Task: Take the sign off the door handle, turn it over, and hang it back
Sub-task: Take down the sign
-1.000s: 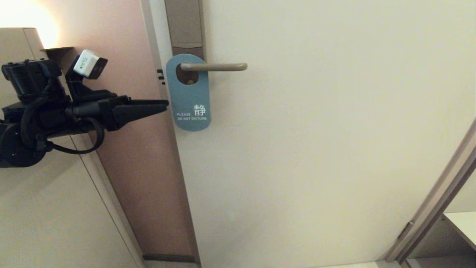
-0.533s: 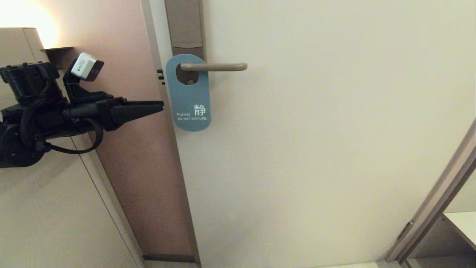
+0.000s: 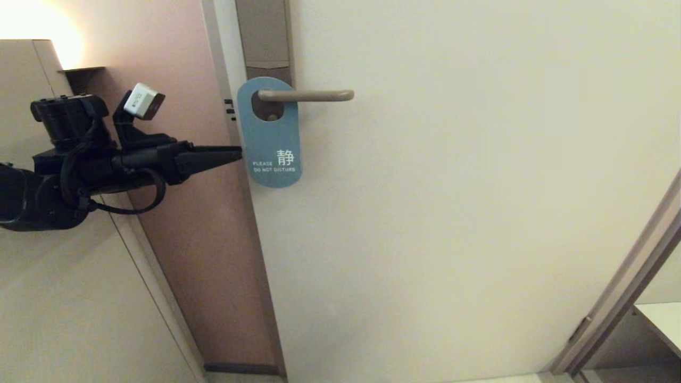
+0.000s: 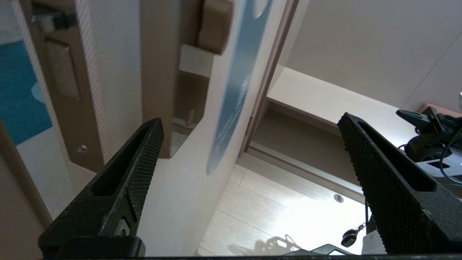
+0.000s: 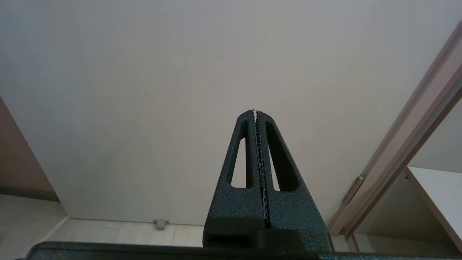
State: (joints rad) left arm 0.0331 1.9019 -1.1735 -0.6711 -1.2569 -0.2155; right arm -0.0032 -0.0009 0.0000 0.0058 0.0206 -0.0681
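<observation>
We see one flat blue rounded-oblong sign (image 3: pixel 270 133) hanging by its oval hole on one slim beige metal door handle (image 3: pixel 306 95), a level lever with a rounded tip, fixed to one tall brownish lock plate (image 3: pixel 264 34) on a pale cream door (image 3: pixel 452 186). The sign's blue face is toward us, with white lettering reading "PLEASE DO NOT DISTURB" beside a white Chinese character.

Our left gripper (image 3: pixel 238 153) reaches in level from the left, its black fingertips just beside the sign's left edge at the height of the lettering; from the head view we cannot tell whether they touch it. From the left wrist view the sign (image 4: pixel 236 83) shows edge-on as a thin blue strip against the door, lying between the two black textured fingers (image 4: pixel 140 159), nearer one of them. The jaws stand spread wide and released, with nothing held.

Our right gripper (image 5: pixel 256 112) is parked facing the bare door well away from the sign, its two fingers clenched together on nothing
</observation>
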